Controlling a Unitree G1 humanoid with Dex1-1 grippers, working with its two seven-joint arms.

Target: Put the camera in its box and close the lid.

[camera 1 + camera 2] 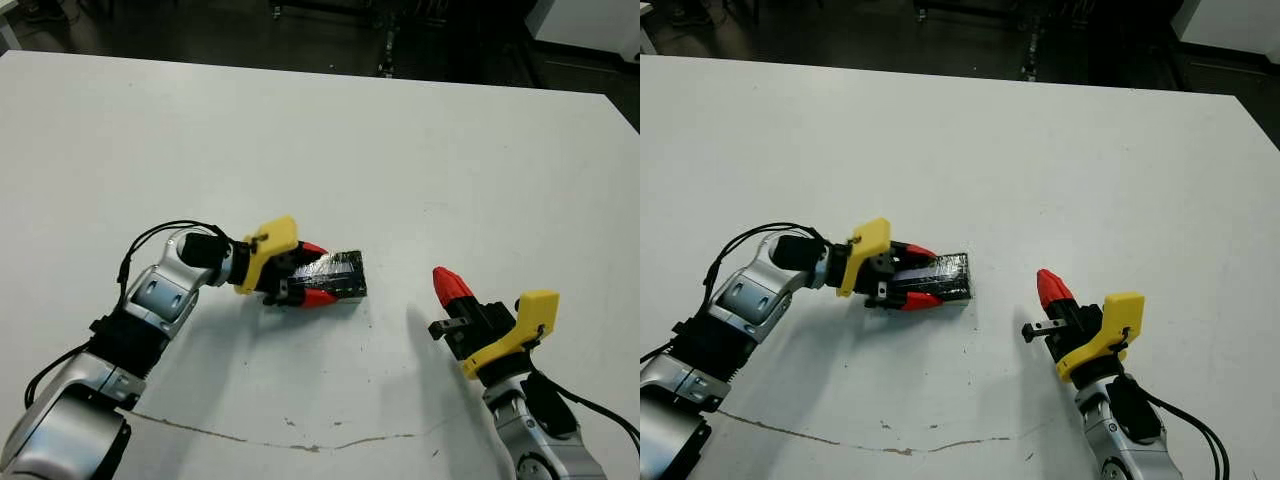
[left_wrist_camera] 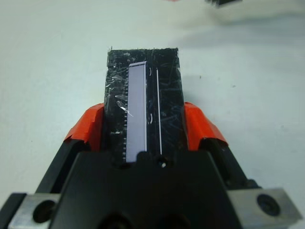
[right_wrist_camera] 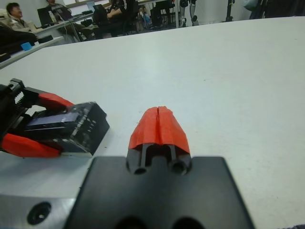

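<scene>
Now lid (image 1: 333, 277), on box, is clamped across long sides by left gripper (image 1: 308, 272); stiff, glossy, likely slippery. Right gripper (image 1: 1049, 287) is closed, empty.

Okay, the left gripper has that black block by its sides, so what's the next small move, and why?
Probably open the left gripper and ease it back. The lid looks seated flat between its red fingers, no loose camera shows on the table, and the right gripper sits shut, apart.
</scene>
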